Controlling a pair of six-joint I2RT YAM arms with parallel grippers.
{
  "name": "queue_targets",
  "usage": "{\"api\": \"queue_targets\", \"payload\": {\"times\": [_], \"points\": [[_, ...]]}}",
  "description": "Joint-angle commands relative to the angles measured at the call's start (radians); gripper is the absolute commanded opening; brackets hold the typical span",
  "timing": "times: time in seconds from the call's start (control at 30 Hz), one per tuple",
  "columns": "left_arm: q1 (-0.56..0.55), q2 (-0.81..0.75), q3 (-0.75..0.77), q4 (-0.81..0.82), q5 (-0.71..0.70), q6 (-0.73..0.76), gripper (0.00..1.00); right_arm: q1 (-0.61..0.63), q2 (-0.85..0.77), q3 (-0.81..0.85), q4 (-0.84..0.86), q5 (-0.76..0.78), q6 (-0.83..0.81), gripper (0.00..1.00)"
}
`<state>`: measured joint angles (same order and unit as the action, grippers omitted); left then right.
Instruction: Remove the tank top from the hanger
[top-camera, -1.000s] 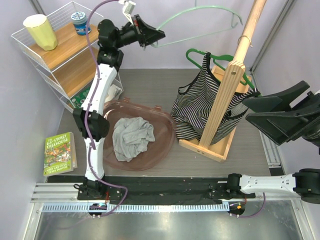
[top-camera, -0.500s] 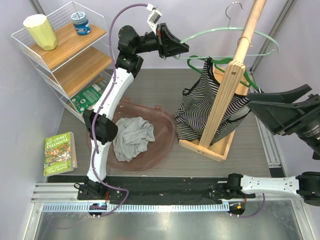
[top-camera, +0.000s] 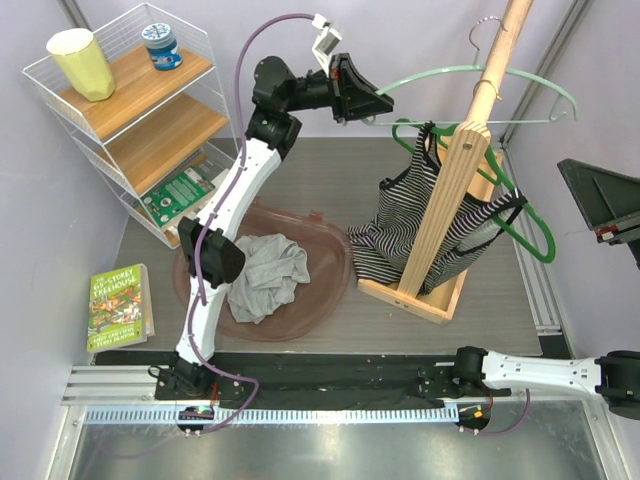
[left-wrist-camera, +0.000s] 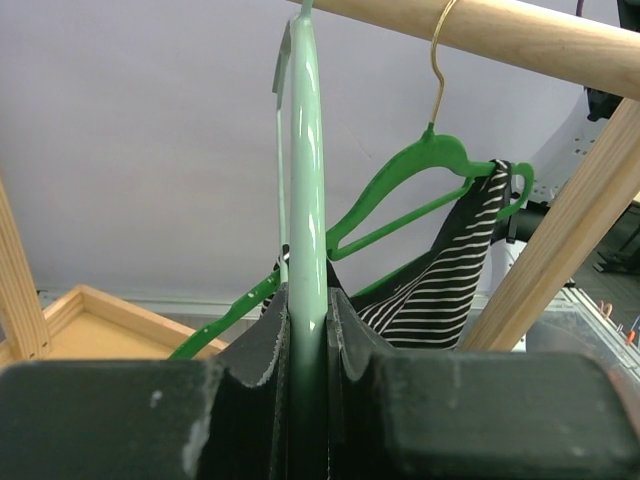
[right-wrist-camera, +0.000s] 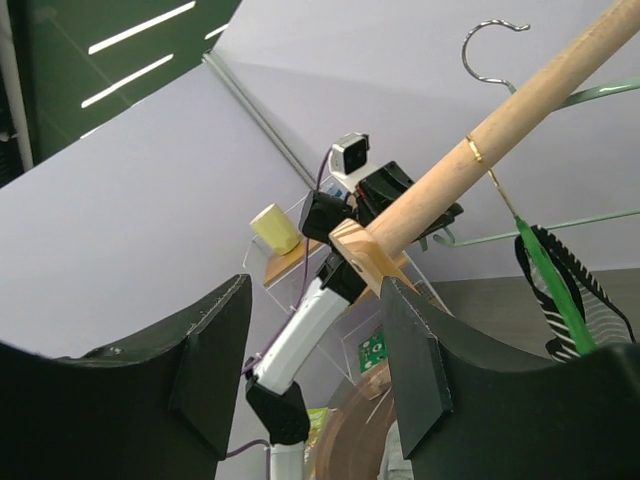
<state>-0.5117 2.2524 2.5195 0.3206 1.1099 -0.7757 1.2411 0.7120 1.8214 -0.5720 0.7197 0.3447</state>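
Observation:
A black-and-white striped tank top (top-camera: 400, 215) hangs on a dark green hanger (top-camera: 530, 235), whose hook is over the wooden rod (top-camera: 480, 90) of the rack. Both also show in the left wrist view, the tank top (left-wrist-camera: 450, 290) and the dark green hanger (left-wrist-camera: 420, 165). My left gripper (top-camera: 383, 103) is shut on one end of a bare pale mint hanger (top-camera: 470, 72), held high beside the rod; that view shows its jaws (left-wrist-camera: 307, 300) clamped on the bar (left-wrist-camera: 307, 150). My right gripper (top-camera: 600, 200) is open and empty at the right edge, away from the clothes (right-wrist-camera: 315, 300).
The rack's wooden base (top-camera: 410, 295) stands right of centre. A brown tray (top-camera: 330, 300) holds a grey cloth (top-camera: 262, 275). A wire shelf (top-camera: 120, 130) at back left carries a yellow cup (top-camera: 80, 62) and a jar (top-camera: 162, 45). A green book (top-camera: 118, 305) lies at the left.
My left gripper has carried the pale hanger right, up to the rod. The dark green hanger with the tank top has tilted, its right end lower. My right gripper has drawn back toward the right edge.

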Motion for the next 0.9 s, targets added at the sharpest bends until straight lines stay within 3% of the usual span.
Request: {"api": "queue_targets", "payload": {"times": [0.0, 0.6, 0.87], "points": [[-0.022, 0.01, 0.064, 0.025, 0.001, 0.015, 0.0, -0.006, 0.032, 0.006, -0.009, 0.075, -0.026, 0.59], [-0.048, 0.033, 0.062, -0.015, 0.067, 0.108, 0.0, -0.005, 0.003, -0.037, 0.004, 0.086, -0.033, 0.6], [-0.021, 0.019, 0.068, 0.015, 0.096, 0.139, 0.0, -0.006, 0.05, 0.044, -0.061, 0.076, -0.036, 0.6]]}}
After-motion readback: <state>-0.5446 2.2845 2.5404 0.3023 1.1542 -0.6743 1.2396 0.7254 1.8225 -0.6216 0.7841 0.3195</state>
